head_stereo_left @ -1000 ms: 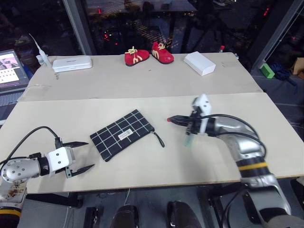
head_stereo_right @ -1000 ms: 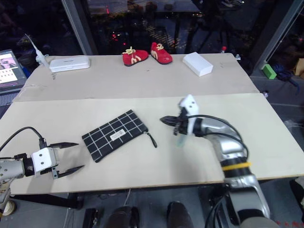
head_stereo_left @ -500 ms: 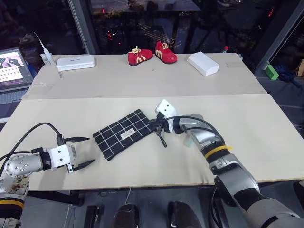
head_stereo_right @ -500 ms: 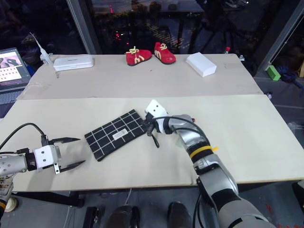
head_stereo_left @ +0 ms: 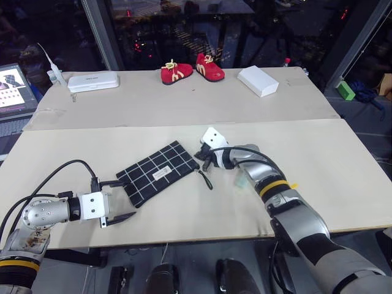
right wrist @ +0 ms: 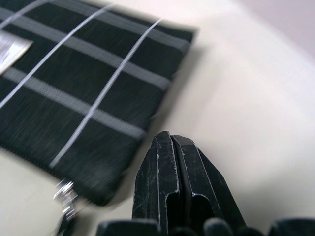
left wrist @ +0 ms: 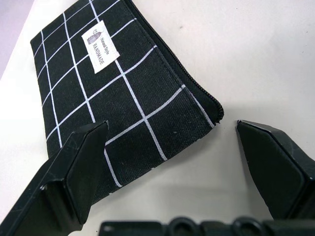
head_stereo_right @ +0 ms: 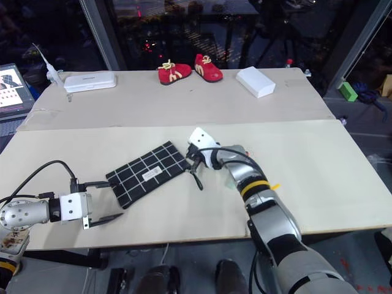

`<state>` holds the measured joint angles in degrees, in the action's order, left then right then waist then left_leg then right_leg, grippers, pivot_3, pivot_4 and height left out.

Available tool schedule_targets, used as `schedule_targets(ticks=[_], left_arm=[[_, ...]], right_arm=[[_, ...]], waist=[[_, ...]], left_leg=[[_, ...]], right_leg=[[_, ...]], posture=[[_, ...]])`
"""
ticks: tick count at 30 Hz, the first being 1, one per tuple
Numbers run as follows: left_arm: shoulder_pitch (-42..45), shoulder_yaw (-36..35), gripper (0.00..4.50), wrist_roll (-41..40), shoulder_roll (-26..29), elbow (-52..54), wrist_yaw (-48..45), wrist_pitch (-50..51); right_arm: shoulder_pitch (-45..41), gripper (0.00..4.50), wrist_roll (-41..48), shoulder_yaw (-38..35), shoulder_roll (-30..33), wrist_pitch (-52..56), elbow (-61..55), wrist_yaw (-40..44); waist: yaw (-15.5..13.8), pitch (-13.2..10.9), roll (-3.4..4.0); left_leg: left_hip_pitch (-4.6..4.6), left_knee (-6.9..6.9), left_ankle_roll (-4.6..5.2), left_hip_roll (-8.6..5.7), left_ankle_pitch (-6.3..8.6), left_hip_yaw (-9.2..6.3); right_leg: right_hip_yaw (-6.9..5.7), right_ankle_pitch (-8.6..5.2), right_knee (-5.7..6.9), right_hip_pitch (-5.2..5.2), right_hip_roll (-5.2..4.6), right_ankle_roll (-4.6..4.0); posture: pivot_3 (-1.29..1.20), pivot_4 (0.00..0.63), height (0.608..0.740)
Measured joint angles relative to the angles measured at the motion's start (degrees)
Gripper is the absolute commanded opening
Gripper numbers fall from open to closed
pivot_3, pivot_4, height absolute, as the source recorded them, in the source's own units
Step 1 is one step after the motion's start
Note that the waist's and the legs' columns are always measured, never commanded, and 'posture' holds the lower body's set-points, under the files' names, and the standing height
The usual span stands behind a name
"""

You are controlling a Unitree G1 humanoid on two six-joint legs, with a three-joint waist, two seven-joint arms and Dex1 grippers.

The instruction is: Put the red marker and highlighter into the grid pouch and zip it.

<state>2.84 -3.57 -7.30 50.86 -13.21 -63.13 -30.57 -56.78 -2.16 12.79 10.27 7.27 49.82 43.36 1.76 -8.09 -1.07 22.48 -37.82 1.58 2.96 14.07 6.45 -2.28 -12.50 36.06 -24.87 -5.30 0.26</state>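
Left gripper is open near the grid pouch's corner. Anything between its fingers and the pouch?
Nothing visible. The left gripper is open, and bare table is all that lies between its fingers and the near corner of the grid pouch. The right gripper, shut, sits at the pouch's far, zipper-pull end.

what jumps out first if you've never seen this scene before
The grid pouch lies flat mid-table with both grippers at it: the right gripper, shut, sits at its zipper-pull corner, and the left gripper, open, straddles the opposite corner. Next comes the pair of small red shoes at the table's far edge, between a flat white case and a white box.
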Motion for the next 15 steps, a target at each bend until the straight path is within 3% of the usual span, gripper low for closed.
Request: schedule_targets(ticks=[5,8,15], left_arm=[[0.24,0.01,4.50,-1.09,0.01,-0.75,-0.61,0.54],[0.85,0.05,4.50,-1.18,0.02,-1.58,-0.96,0.55],[0.89,0.04,4.50,-1.64,0.02,-1.84,-1.02,0.63]], right_arm=[[-1.19,0.02,5.59,-4.11,0.73,2.93,-7.58,5.99],[1.34,0.02,5.57,-2.13,0.55,5.54,-13.59,9.16],[6.35,0.02,1.58,2.91,-1.86,7.09,-11.43,7.06]], waist=[[0.15,0.00,0.00],[0.35,0.01,-0.01],[0.58,0.01,-0.01]], left_leg=[[0.09,0.00,0.00,0.04,0.00,-0.03],[0.07,0.00,0.00,0.03,0.00,-0.03],[0.16,0.00,-0.03,0.00,-0.02,-0.01]], right_leg=[[-0.02,0.00,0.00,-0.06,0.00,0.00],[-0.02,0.00,0.02,-0.05,0.01,0.00],[-0.01,0.00,0.06,-0.18,0.01,0.00]], posture=[[0.00,0.150,0.740],[0.00,0.150,0.740],[0.00,0.150,0.740]])
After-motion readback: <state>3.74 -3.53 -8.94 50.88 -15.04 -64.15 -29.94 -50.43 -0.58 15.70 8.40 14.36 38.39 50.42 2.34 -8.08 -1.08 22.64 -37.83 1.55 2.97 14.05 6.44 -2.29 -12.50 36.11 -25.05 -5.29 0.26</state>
